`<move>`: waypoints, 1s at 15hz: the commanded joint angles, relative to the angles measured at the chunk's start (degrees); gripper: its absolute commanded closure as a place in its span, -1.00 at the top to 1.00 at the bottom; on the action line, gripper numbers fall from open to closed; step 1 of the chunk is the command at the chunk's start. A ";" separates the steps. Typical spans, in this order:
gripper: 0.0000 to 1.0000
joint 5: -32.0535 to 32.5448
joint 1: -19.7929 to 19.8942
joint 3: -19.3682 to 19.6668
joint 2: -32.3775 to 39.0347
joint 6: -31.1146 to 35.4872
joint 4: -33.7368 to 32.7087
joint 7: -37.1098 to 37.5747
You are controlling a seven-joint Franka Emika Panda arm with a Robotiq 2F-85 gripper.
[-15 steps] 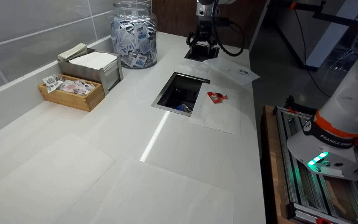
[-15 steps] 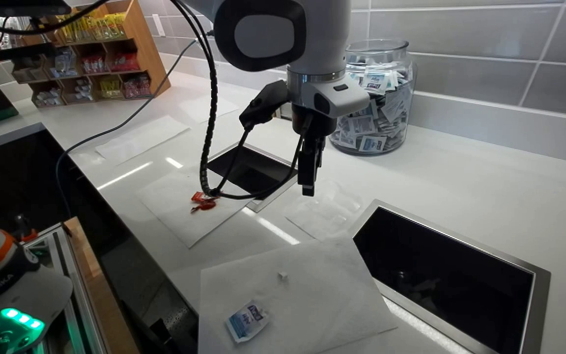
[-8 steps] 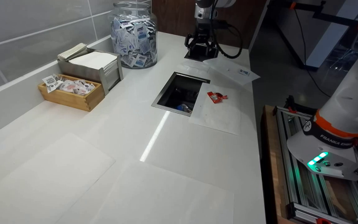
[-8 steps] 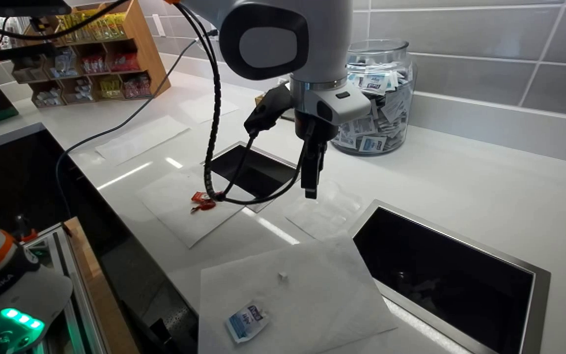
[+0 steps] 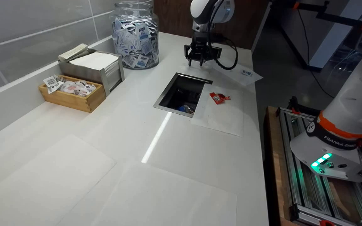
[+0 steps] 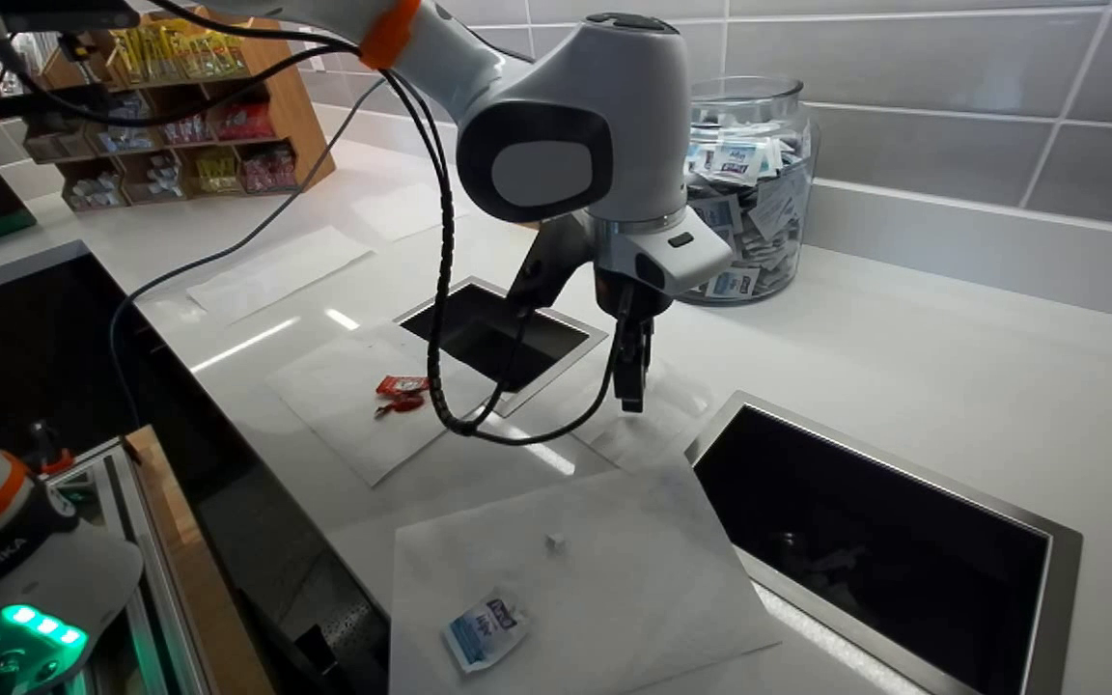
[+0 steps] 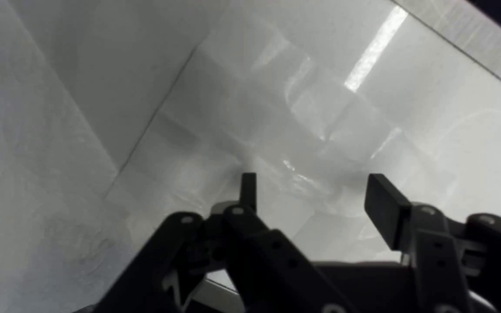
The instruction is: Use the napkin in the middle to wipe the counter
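Observation:
The napkin in the middle is a thin, wrinkled, translucent white sheet lying flat on the glossy off-white counter, between the two sunken bins. It fills the middle of the wrist view. In an exterior view it is partly hidden behind the gripper. My gripper is open and empty, with its fingertips pointing down over the napkin. It also shows above the napkin in both exterior views. The fingertips look a little above the sheet; contact is not clear.
A bin opening and another bin flank the napkin. A white sheet with a Purell packet and a sheet with red wrappers lie nearby. A glass jar, napkin holder and wooden box stand along the wall.
My gripper has moved down over the middle napkin. It has begun to close. The napkin and the other objects have not moved.

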State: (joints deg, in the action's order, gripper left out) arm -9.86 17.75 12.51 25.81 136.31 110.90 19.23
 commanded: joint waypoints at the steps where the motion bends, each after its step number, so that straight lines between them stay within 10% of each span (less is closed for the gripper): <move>1: -0.29 -1.80 -0.26 0.15 1.75 1.00 -0.83 -1.59; 6: -1.00 -1.75 -0.19 0.17 2.23 0.00 -1.52 -1.75; 15: -1.00 -1.72 -0.86 -2.04 4.69 -1.29 -6.69 -4.49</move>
State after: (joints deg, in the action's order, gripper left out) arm -10.01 17.26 11.12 28.55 136.64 107.20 16.87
